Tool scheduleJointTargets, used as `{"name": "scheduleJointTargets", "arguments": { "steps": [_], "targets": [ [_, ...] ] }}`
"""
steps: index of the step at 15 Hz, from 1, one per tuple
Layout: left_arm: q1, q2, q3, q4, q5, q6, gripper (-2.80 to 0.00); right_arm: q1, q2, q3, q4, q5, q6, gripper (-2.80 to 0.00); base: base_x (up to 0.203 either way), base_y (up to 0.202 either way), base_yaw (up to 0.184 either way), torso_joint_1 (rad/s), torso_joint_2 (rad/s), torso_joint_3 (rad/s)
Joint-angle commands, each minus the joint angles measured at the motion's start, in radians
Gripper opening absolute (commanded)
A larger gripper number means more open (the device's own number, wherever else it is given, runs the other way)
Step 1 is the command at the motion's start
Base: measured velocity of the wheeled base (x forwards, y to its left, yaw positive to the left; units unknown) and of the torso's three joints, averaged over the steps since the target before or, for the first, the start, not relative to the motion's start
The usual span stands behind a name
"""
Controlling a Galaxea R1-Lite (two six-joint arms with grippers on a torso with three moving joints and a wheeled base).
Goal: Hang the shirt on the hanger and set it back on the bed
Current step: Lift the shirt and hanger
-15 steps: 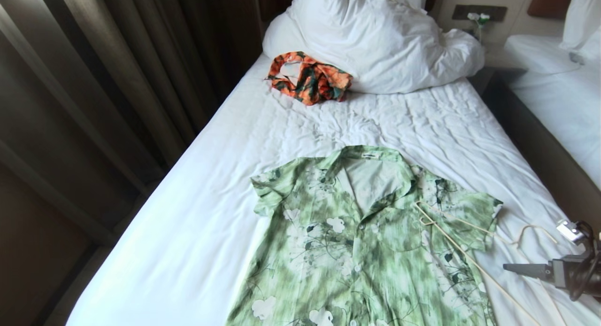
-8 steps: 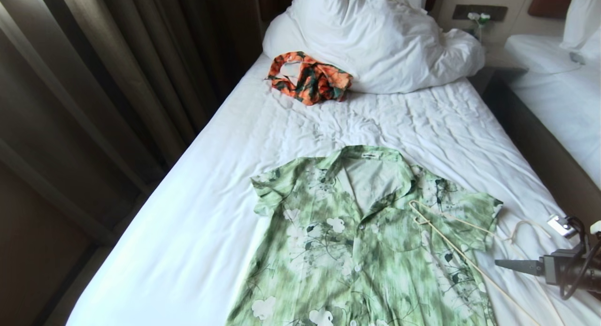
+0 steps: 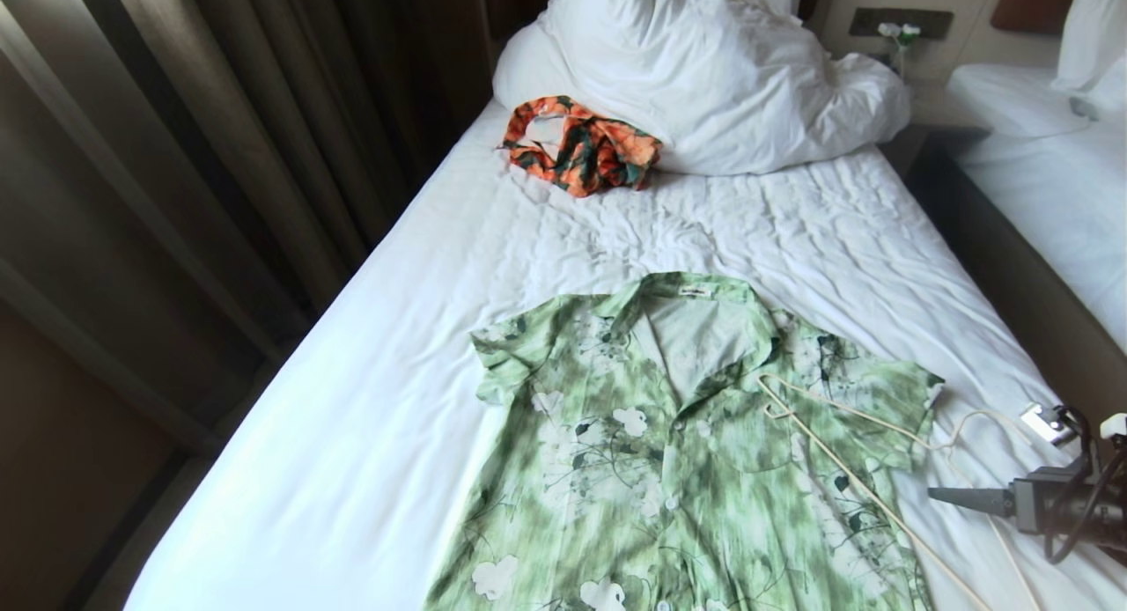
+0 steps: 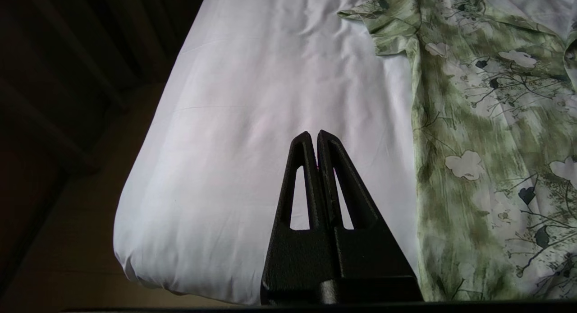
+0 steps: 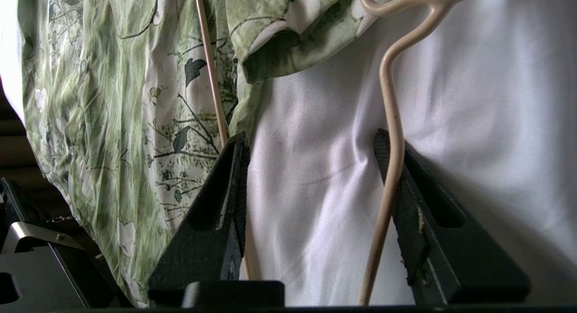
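The light green flowered shirt (image 3: 669, 452) lies flat and face up on the bed (image 3: 423, 329), collar toward the pillows. The thin cream hanger (image 3: 845, 470) lies across the shirt's right shoulder and sleeve, its hook on the sheet beyond the sleeve. My right gripper (image 3: 968, 499) sits low at the bed's right side. Its jaws stand apart astride the hanger (image 5: 391, 137): one wire lies against the inner face of one finger (image 5: 405, 186), and the other wire passes behind the opposite finger (image 5: 225, 186). My left gripper (image 4: 315, 135) is shut and empty over bare sheet beside the shirt (image 4: 487, 123).
An orange-and-dark-green garment (image 3: 581, 144) lies crumpled against the white pillows (image 3: 704, 65) at the head of the bed. Dark curtains (image 3: 176, 153) run along the left side. A second white bed (image 3: 1048, 180) stands to the right across a narrow gap.
The hanger's near corner has slid a little across the shirt toward the collar. My right gripper has shifted slightly leftward along the hanger. The shirt lies as before.
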Motion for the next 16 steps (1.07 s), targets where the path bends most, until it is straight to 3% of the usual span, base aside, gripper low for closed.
{"name": "scheduleJointTargets", "arguments": {
  "steps": [1,11,16],
  "targets": [
    [0.0,0.001,0.0,0.0,0.0,0.001,-2.8,-0.002,0.0,-0.002,-0.001,0.006,-0.003,-2.8,0.0,0.0,0.0,0.0,0.0,0.0],
    [0.0,0.001,0.0,0.0,0.0,0.001,-2.8,-0.023,-0.173,-0.008,0.014,-0.039,0.027,-2.8,0.0,0.0,0.0,0.0,0.0,0.0],
    [0.0,0.001,0.0,0.0,0.0,0.001,-2.8,-0.062,-0.391,-0.014,0.144,-0.035,0.046,-2.8,0.0,0.0,0.0,0.0,0.0,0.0]
  ]
}}
